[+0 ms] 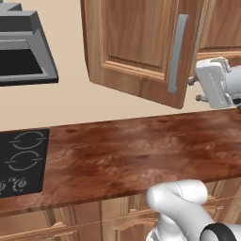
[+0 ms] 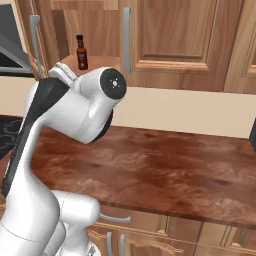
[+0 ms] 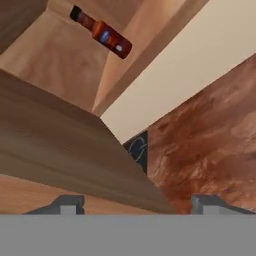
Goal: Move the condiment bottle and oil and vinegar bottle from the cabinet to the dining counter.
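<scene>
The gripper (image 3: 135, 205), at the hand view's bottom edge, has its fingertips apart with nothing between them. Beyond it, the cabinet (image 3: 60, 150) door edge blocks the way. The condiment bottle (image 3: 101, 32), upper left, stands on the shelf well apart; swing round the door, then square up, probably on its body.

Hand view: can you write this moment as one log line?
gripper: open, holding nothing | small dark red-brown sauce bottle: standing in light-brown wooden cabinet | stage: approaching

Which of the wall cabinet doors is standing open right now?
The left door, hinged nearest the range hood. It swings out over the counter, exposing the condiment bottle. The doors to its right sit flush.
</scene>
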Robot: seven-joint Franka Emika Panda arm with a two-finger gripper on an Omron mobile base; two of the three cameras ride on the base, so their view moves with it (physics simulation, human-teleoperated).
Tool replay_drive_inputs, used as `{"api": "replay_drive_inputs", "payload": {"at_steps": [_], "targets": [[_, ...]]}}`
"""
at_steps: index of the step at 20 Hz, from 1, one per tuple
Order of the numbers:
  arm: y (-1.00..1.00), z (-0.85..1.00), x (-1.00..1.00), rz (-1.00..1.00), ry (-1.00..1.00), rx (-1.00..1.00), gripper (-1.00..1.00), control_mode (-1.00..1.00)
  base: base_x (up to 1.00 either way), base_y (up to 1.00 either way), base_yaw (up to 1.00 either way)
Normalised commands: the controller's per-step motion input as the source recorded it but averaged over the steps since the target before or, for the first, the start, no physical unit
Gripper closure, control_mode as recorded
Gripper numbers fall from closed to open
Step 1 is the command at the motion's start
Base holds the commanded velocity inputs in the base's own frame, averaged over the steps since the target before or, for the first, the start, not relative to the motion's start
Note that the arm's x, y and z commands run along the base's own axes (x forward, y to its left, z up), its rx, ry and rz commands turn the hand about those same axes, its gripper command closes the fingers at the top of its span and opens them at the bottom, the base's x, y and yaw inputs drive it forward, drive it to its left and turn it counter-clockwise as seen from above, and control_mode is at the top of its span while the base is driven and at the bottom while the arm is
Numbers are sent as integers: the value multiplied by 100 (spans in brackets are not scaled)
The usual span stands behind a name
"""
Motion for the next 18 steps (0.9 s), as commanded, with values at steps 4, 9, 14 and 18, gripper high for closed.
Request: {"api": "replay_drive_inputs", "payload": {"at_steps": [4, 9, 14, 18], "targets": [[85, 1, -46, 27, 0, 0, -100, -100, 0, 0, 0], [100, -1, -11, 27, 0, 0, -100, -100, 0, 0, 0], [100, -8, 0, 29, 0, 0, -100, -100, 0, 0, 0], [100, -10, 0, 28, 0, 0, -100, -100, 0, 0, 0]]}}
